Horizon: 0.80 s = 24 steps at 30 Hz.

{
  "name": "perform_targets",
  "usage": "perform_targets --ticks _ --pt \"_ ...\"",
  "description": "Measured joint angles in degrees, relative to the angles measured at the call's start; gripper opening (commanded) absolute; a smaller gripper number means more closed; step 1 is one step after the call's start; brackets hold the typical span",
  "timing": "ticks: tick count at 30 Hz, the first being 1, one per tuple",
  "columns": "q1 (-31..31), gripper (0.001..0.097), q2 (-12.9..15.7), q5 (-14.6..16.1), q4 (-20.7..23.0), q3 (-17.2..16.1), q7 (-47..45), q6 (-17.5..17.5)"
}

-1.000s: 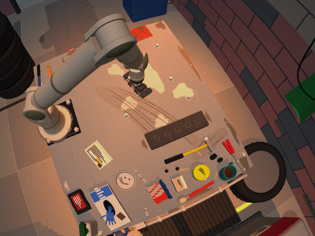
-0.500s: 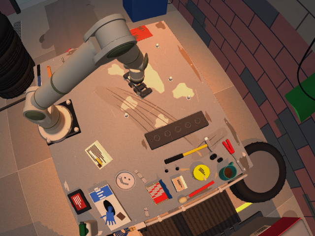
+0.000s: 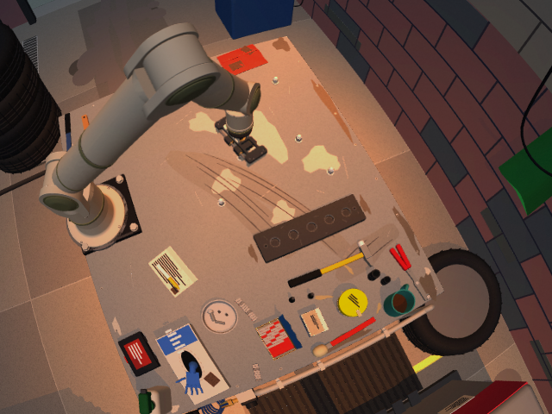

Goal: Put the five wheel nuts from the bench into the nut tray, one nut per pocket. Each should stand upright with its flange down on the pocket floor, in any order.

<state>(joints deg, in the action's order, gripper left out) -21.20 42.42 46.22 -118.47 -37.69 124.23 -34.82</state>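
Note:
Four wheel nuts stand loose on the bench, apart from the dark nut tray point(image 3: 310, 227), whose five round pockets are empty. One nut point(image 3: 275, 80) is near the far edge by a red card. One nut point(image 3: 298, 138) and another point(image 3: 330, 170) lie on the right side. One nut point(image 3: 220, 202) lies left of the tray. A fifth nut point(image 3: 241, 157) is being lifted off the bench in the fingers of my gripper point(image 3: 244, 155), which is closed on it.
A brick wall runs behind the bench on the right. A hammer point(image 3: 327, 267), red pliers point(image 3: 400, 257), a yellow disc point(image 3: 353, 302) and a green mug point(image 3: 400, 301) lie in front of the tray. The arm's base point(image 3: 105, 214) stands at the left.

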Motion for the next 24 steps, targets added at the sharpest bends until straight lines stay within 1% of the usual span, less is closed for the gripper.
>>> perform_targets --ticks 7,12,17,24 --pt "-3.5 0.0015 -4.1 -6.1 2.0 -5.0 -5.3 -5.8" --pt "-5.3 0.0015 -6.4 -9.3 3.4 -7.4 -8.1 -9.1" --pt "-6.1 0.0015 -7.4 -10.8 4.1 -8.5 -9.4 -10.8" --pt "-6.3 0.0015 -7.5 -11.0 4.2 -8.6 -9.7 -11.0"
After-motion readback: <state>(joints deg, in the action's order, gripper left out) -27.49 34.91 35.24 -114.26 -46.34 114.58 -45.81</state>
